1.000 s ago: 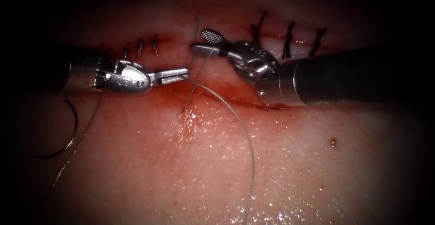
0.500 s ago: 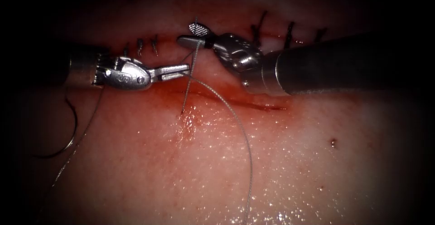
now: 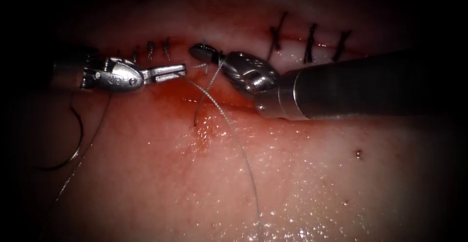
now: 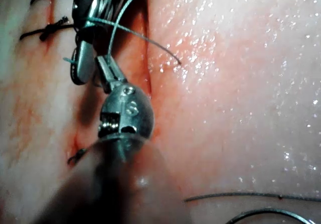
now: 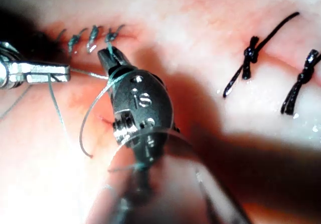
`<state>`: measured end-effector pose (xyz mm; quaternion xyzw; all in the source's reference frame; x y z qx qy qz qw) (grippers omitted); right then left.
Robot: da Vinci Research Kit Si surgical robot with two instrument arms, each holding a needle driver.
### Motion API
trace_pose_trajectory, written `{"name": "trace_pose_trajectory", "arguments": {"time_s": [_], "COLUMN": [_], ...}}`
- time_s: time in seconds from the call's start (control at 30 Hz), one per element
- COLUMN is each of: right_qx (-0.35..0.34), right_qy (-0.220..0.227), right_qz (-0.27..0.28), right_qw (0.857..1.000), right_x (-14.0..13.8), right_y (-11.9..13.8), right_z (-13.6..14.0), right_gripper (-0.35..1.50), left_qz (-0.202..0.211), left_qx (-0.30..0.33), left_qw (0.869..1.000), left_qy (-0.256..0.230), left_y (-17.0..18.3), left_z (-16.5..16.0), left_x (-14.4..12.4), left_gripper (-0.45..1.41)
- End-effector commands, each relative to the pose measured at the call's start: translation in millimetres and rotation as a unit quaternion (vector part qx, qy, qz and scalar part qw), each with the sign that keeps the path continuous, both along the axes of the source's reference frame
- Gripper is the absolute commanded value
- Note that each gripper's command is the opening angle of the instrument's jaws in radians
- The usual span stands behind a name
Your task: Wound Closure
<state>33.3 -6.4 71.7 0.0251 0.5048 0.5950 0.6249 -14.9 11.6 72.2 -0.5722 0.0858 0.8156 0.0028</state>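
Endoscope view: at upper centre of the frame, the left tool (image 3: pixel 178 69) had its jaws closed on the thread (image 3: pixel 214 103), and the right tool (image 3: pixel 201 52) had its jaws closed on the same thread over the cut (image 3: pixel 229 104). The needle (image 3: pixel 73 144) lay free on the tissue (image 3: pixel 302 173) at far left, held by neither tool.

The needle (image 3: pixel 73 139) lies in deep shadow left of the cut, its ends lost in the dark. The thread (image 3: pixel 243 159) runs off the endoscope view's lower edge. Where the thread meets the right tool (image 3: pixel 204 52) is too tangled to follow. The left tool (image 3: pixel 173 70) fades into darkness along its shaft.
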Motion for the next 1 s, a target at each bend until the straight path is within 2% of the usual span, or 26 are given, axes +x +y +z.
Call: {"name": "trace_pose_trajectory", "arguments": {"time_s": [0.03,0.13,0.27,0.37,0.47,0.53,0.63,0.8,1.0], "right_qx": [-0.01,-0.04,-0.049,-0.05,-0.05,-0.051,-0.052,-0.048,-0.041], "right_qy": [-0.003,-0.016,-0.02,-0.021,-0.021,-0.022,-0.03,-0.047,-0.064], "right_qz": [-0.005,-0.011,-0.014,-0.013,-0.014,-0.013,-0.012,-0.012,-0.012], "right_qw": [1.0,0.999,0.999,0.998,0.998,0.998,0.998,0.998,0.997], "right_x": [0.7,0.9,1.1,0.9,0.8,0.7,1.1,1.5,1.7], "right_y": [-1.5,-2.8,-4.3,-5.5,-6.5,-7.3,-9.0,-10.5,-12.2], "right_z": [-0.2,-1.1,-1.8,-2.2,-2.7,-3.0,-2.9,-2.4,-1.7], "right_gripper": [-0.35,-0.35,-0.35,-0.35,-0.35,-0.35,-0.35,-0.35,-0.35], "left_qz": [-0.019,-0.068,-0.085,-0.099,-0.14,-0.163,-0.175,-0.173,-0.15], "left_qx": [0.0,-0.019,-0.064,-0.115,-0.157,-0.182,-0.215,-0.223,-0.25], "left_qw": [1.0,0.994,0.984,0.969,0.946,0.936,0.924,0.922,0.917], "left_qy": [0.02,0.085,0.146,0.197,0.245,0.252,0.263,0.266,0.273], "left_y": [-0.2,0.6,1.3,2.2,3.8,4.9,7.0,9.1,12.6], "left_z": [0.5,0.2,-0.1,-0.3,-0.7,-1.2,-2.5,-4.2,-5.7], "left_x": [-0.3,-0.1,-0.5,-0.7,-1.0,-1.3,-1.9,-2.5,-3.8], "left_gripper": [-0.45,-0.45,-0.45,-0.45,-0.45,-0.45,-0.45,-0.45,-0.45]}}
